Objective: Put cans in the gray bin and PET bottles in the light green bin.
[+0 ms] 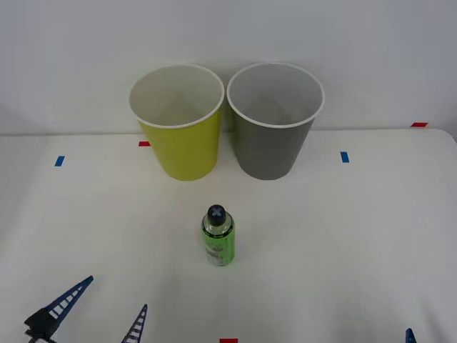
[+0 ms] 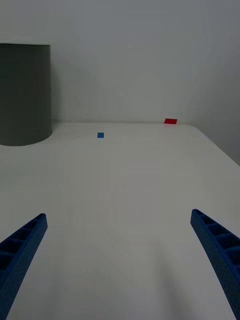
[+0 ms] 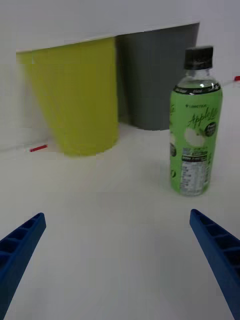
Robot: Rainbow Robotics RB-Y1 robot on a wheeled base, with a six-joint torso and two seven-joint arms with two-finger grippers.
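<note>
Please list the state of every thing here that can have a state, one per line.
PET bottle: upright on the table, cap on, not held.
Light green bin: upright, open, nothing visible inside.
Gray bin: upright, open, nothing visible inside.
Left gripper: jaws open, well above the table, short of the bottle.
Right gripper: jaws open, holding nothing.

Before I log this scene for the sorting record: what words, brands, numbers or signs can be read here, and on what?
"Apple": slanted dark script on the bottle's green label, left wrist view; the word may run on past the curve.
Small white line above it: too blurred to read.
Round dark badge and white fine-print panel lower on the label: too small to read.
Green bin, gray bin: no text.
Tape marks on the table: plain, no text.
</note>
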